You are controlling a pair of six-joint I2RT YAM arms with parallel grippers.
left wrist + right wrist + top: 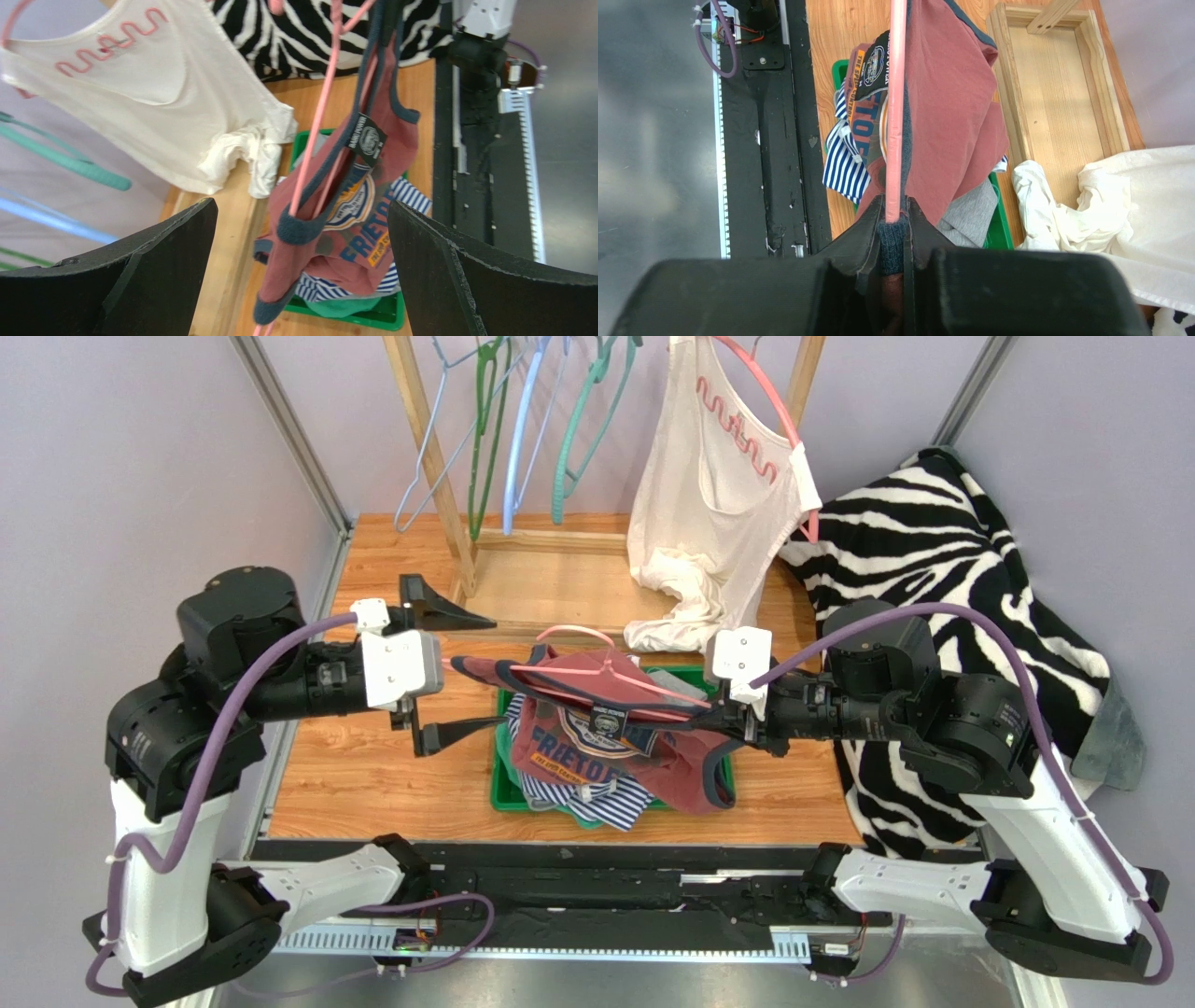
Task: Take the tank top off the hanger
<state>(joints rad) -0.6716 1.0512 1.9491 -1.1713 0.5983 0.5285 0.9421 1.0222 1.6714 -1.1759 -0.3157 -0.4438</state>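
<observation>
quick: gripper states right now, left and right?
Left gripper: open, holding nothing.
Right gripper: shut on the pink hanger, with the edge of the tank top pinched in too.

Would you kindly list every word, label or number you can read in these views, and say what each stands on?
"FRIETO": blue capitals printed on the red tank top hanging on the pink hanger; any further letters are lost in the folds.
Round badge above that word: lettering too small to read.
Black neck label: emblem and print too small to read.
Nothing else legible.
</observation>
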